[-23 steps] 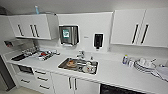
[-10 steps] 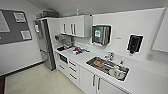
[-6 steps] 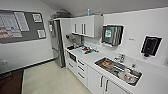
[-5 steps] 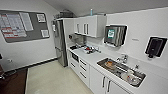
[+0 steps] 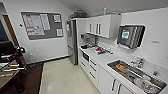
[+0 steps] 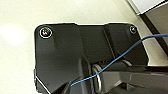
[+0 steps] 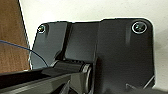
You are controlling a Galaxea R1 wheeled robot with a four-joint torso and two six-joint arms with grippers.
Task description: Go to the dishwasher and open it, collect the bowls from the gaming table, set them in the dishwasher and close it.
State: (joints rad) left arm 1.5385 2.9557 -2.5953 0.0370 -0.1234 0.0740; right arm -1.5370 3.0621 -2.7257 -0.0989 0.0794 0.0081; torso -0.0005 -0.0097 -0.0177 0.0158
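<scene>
Can't tell either gripper's finger state from my wrist feeds: dark wrist plates over pale floor (image 6: 17, 30), blue cable (image 6: 117, 61) crossing left one, brown wood beside right. In head view I see white counter (image 5: 105, 58) along right wall, steel sink (image 5: 136, 75) holding dishes, white cabinets (image 5: 107, 82) below, tall fridge (image 5: 72, 41) at far end, notice board (image 5: 41, 25) on left wall. I can't pick out dishwasher from here.

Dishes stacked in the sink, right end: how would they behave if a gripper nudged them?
The dishes look like pale glazed ware, so probably hard, slick and breakable. They lie piled at the end of the steel sink, so a nudge would likely make them slide or clatter rather than roll. They are blurred, so their weight is uncertain.
</scene>
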